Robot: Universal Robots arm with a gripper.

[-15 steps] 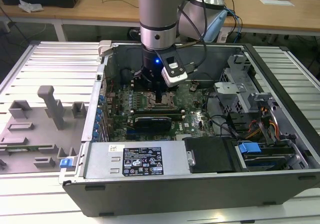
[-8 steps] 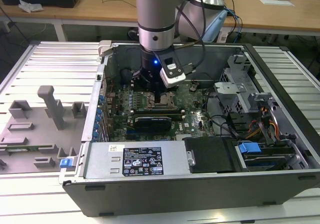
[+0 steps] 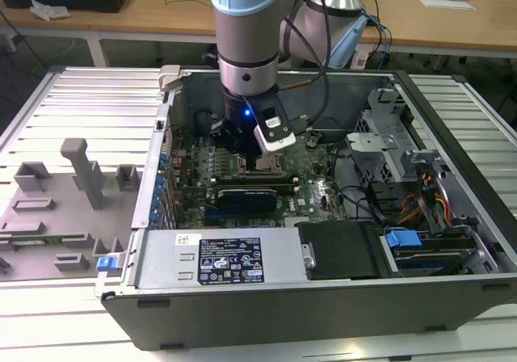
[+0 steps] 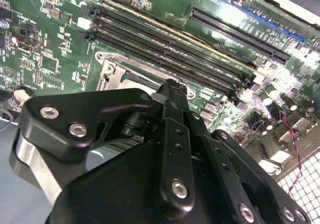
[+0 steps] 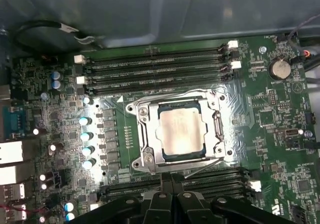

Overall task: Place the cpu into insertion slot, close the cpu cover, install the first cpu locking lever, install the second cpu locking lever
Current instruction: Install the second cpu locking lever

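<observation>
Claw (image 5: 167, 194) hangs low inside the open computer case (image 3: 452, 289), fingers drawn together with nothing between them. Just beyond its tip, the cpu (image 5: 181, 132) lies flat and square in the insertion slot (image 5: 145, 156), silver top facing up, edges lined up with the socket frame. The cpu cover (image 5: 216, 129) lies down around it, framing the chip. Memory slots (image 5: 155, 69) run lengthwise on the far side.

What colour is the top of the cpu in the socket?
Silver-grey metal, clearest on the cpu in the first wrist view.
</observation>
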